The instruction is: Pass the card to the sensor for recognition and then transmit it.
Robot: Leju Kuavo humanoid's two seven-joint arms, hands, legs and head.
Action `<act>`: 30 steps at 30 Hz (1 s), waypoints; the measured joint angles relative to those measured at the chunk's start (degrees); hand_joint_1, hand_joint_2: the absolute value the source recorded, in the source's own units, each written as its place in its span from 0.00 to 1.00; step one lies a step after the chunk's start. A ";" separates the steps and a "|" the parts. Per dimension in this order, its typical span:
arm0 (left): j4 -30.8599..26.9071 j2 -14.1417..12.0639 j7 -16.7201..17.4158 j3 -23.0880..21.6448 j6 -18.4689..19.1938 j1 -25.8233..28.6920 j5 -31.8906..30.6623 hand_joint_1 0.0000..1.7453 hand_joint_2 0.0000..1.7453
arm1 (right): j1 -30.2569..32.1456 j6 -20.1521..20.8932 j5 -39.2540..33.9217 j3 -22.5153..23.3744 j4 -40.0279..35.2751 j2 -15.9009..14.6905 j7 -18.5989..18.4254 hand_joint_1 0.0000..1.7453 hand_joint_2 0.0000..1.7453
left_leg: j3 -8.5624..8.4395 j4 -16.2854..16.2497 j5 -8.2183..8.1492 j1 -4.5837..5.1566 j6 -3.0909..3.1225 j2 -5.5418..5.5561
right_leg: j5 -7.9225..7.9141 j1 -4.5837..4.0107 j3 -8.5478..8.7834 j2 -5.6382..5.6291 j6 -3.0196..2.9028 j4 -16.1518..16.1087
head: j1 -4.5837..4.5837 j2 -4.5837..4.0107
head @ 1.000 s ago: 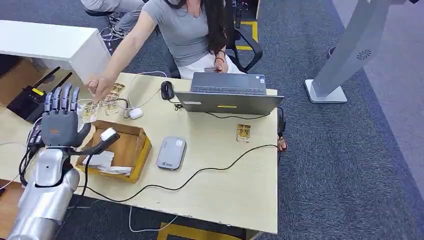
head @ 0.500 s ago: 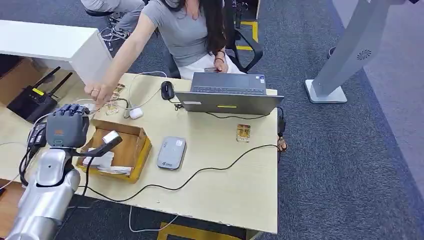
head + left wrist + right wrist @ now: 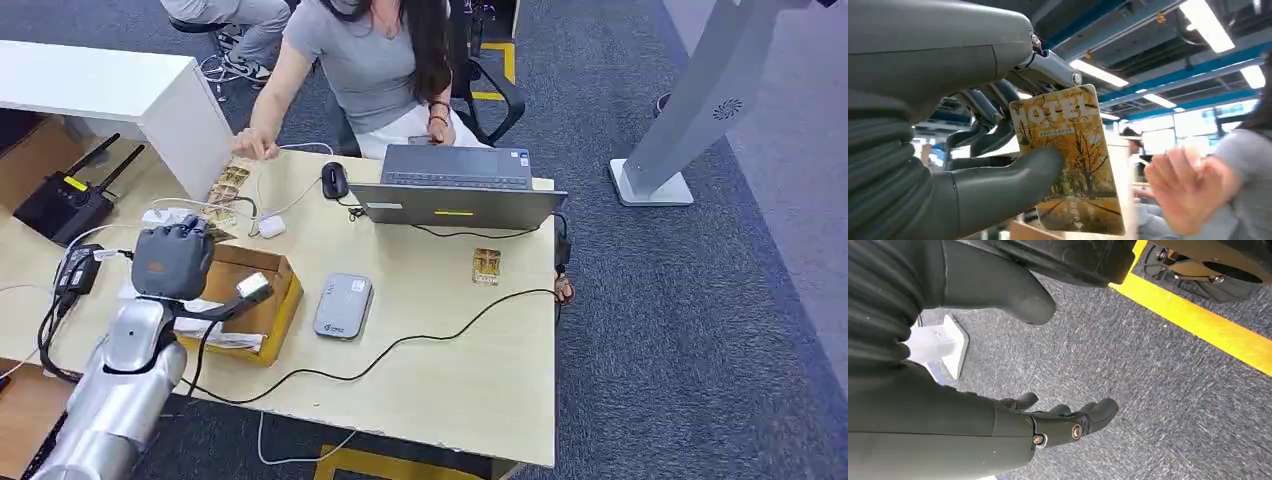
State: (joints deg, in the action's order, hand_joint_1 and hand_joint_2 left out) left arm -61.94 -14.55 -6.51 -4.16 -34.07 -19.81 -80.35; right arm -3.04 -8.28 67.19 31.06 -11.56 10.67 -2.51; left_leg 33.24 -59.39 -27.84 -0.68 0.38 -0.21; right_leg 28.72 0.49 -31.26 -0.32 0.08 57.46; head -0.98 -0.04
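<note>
My left hand [image 3: 172, 262] hovers above the far-left corner of the cardboard box [image 3: 278, 300], its back towards the head camera. The left wrist view shows its thumb [image 3: 1003, 180] and fingers pinching a yellow "HOTEL" card [image 3: 1070, 165] held upright. The grey card sensor [image 3: 343, 305] lies flat on the table, to the right of the box and about a hand's width from my left hand. My right hand [image 3: 1058, 422] hangs over grey carpet with its fingers apart and nothing in it.
A seated person's hand [image 3: 255, 148] rests near the table's far edge by a stack of cards [image 3: 228, 185]. An open laptop [image 3: 455, 185], a mouse [image 3: 334, 180], one loose card [image 3: 487, 265] and a black cable [image 3: 400, 345] lie on the table. A router [image 3: 65, 200] sits far left.
My left hand's raised, spread fingers have closed on the card the person held out, and the hand has moved right over the box. The person's hand has drawn back to the far edge.
</note>
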 joint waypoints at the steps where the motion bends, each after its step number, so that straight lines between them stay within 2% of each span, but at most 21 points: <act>1: -0.15 0.31 -0.15 -0.57 0.24 0.01 -0.22 1.00 1.00 | -0.01 0.00 0.00 0.00 0.00 0.00 0.00 0.00 1.00 | -0.01 0.00 0.00 0.00 0.00 -0.03 | 0.00 0.00 -0.01 -0.02 0.00 0.00 | 0.02 0.00; 6: -2.71 3.00 0.64 -4.05 2.69 -0.11 -1.66 1.00 1.00 | -0.03 0.00 -0.02 0.02 0.00 0.02 0.02 0.00 1.00 | -0.02 -0.04 0.00 0.01 0.00 -0.05 | -0.05 0.00 -0.05 -0.02 -0.03 -0.01 | 0.00 0.00; 13: -7.28 7.06 3.43 -12.45 7.51 -1.35 -3.30 1.00 1.00 | -0.22 -0.04 -0.18 0.15 -0.02 0.13 0.09 0.00 1.00 | -0.02 -0.03 0.01 0.01 0.01 -0.13 | -0.08 0.00 -0.02 -0.12 -0.01 -0.01 | 0.02 0.00; 16: -7.58 7.80 4.02 -14.65 9.03 -1.55 -3.41 1.00 1.00 | -0.24 -0.04 -0.22 0.22 -0.02 0.13 0.04 0.00 1.00 | -0.02 -0.03 0.01 0.00 0.01 -0.12 | -0.08 0.00 -0.03 -0.10 -0.01 -0.01 | -0.02 0.00; 26: -7.06 8.72 5.58 -17.42 13.29 -1.60 -3.67 1.00 1.00 | -0.24 0.04 -0.20 0.28 -0.02 0.15 -0.04 0.00 1.00 | -0.02 -0.02 0.01 -0.03 0.00 -0.12 | -0.08 -0.06 -0.05 -0.11 -0.02 -0.01 | 0.00 0.00; 30: -4.78 9.16 7.54 -18.25 19.37 -2.33 -4.20 1.00 1.00 | -0.25 0.07 -0.20 0.33 -0.02 0.17 -0.28 0.00 1.00 | -0.01 -0.02 0.01 -0.02 0.00 -0.12 | -0.08 -0.06 -0.04 -0.11 -0.01 -0.01 | 0.00 0.00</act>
State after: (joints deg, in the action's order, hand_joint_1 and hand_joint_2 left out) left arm -66.73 -5.40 1.03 -22.40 -14.71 -22.13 -84.54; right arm -3.29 -8.22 66.99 31.39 -11.58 10.84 -2.80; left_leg 33.23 -59.41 -27.82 -0.70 0.38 -0.33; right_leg 28.64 0.44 -31.29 -0.43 0.07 57.46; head -0.98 -0.04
